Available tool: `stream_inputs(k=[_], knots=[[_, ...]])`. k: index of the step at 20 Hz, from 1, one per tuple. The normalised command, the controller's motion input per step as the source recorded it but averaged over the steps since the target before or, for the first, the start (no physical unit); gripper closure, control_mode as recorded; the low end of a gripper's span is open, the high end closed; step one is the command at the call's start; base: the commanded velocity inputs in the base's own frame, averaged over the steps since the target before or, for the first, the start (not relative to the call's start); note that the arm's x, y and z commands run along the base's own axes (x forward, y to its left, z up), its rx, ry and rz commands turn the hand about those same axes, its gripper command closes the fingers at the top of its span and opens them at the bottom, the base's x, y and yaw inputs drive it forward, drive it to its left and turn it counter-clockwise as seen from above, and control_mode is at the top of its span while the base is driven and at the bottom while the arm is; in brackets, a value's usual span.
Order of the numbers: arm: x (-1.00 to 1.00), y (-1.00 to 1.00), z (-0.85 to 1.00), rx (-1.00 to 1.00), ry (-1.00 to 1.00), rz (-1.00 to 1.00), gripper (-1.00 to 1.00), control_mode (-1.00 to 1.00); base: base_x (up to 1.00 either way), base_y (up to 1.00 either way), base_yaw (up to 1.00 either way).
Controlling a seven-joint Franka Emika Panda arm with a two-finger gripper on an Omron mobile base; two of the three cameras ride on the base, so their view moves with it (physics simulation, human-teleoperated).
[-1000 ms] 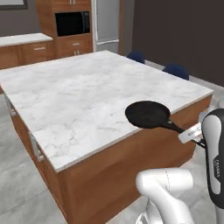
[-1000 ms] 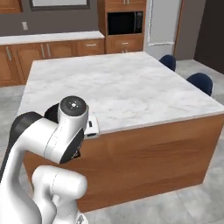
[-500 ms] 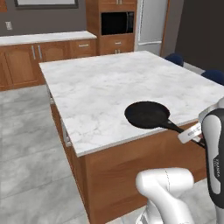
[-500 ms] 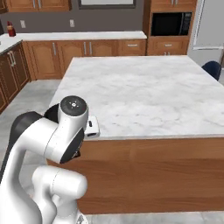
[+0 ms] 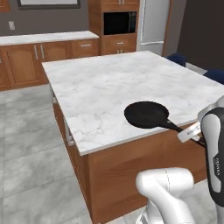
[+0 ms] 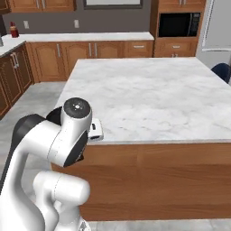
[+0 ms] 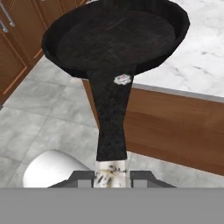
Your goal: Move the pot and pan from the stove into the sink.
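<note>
1. One pan (image 5: 146, 114) is hanging in the air over the near edge of the kitchen island (image 5: 113, 87), its round black bowl lying level above the marble top and its long straight handle running back toward the arm.
2. One gripper (image 7: 111, 175) is clamping the end of that handle; in the hand view its two dark finger tips (image 7: 83, 176) are sitting on either side of the pale, scuffed butt of the handle, with the jaws drawn in narrow around it.
3. In the hand view the pan (image 7: 116, 37) is stretching away from the gripper, its bowl crossing the island's white edge (image 7: 192, 85), with wood panelling and grey floor tiles below.
4. In the left base view one white hand piece (image 5: 189, 132) is showing at the handle's end, just beside the arm's dark forearm at the right edge.
5. In the right base view the arm's big round joint (image 6: 74, 131) is standing in front of the island (image 6: 149, 97), hiding the pan's bowl.
6. One built-in black microwave (image 5: 119, 22) is sitting in the wooden wall cabinets behind the island, and one pale refrigerator (image 5: 153, 22) is standing just beside it.
7. Two blue chair backs (image 5: 177, 59) are peeking up past the island's far side in the left base view.
8. One small red bottle (image 6: 14, 30) is standing on the far counter in the right base view.
</note>
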Motion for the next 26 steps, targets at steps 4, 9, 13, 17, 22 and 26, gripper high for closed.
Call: stream_inputs(k=[4,9,13,17,22,26], knots=[[0.0,0.0,0.0,0.0,0.0,0.0,1.0,1.0,-0.14,0.77,0.02],[0.0,0.0,0.0,0.0,0.0,0.0,1.0,1.0,-0.14,0.82,0.03],[0.0,0.0,0.0,0.0,0.0,0.0,1.0,1.0,-0.08,0.82,0.04],[0.0,0.0,0.0,0.0,0.0,0.0,1.0,1.0,-0.04,0.84,0.05],[0.0,0.0,0.0,0.0,0.0,0.0,1.0,1.0,-0.02,0.81,0.05],[0.0,0.0,0.0,0.0,0.0,0.0,1.0,1.0,0.0,0.75,0.04]])
